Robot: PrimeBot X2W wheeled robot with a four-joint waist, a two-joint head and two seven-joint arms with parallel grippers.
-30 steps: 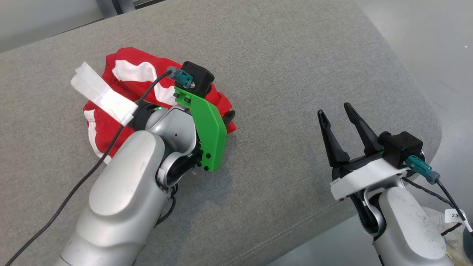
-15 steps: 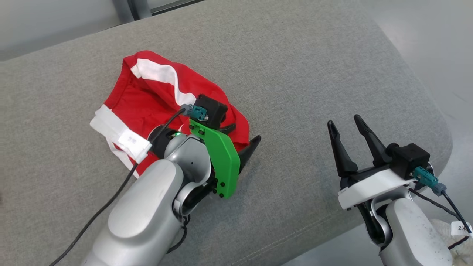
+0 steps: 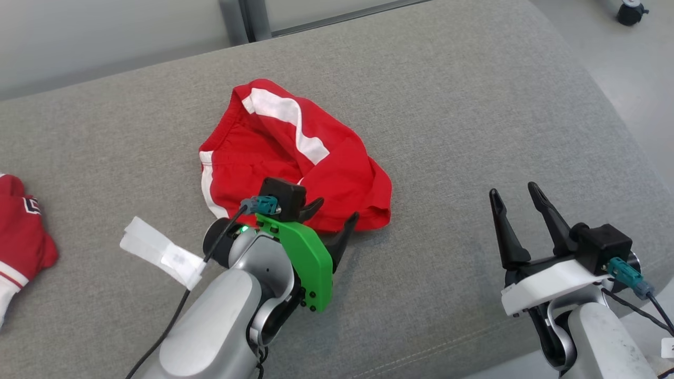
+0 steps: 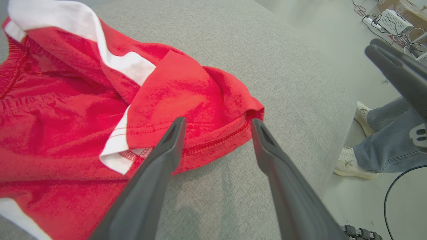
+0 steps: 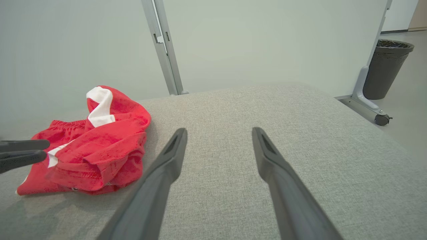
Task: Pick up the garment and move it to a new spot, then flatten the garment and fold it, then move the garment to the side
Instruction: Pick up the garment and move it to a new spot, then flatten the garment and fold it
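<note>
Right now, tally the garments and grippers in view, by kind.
Garments: 2, the middle garment and the left-edge garment.
Grippers: 2, the left gripper and the right gripper.
Total: 4.

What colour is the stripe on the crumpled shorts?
The stripe is white, on red shorts; the left wrist view shows it best.
</note>
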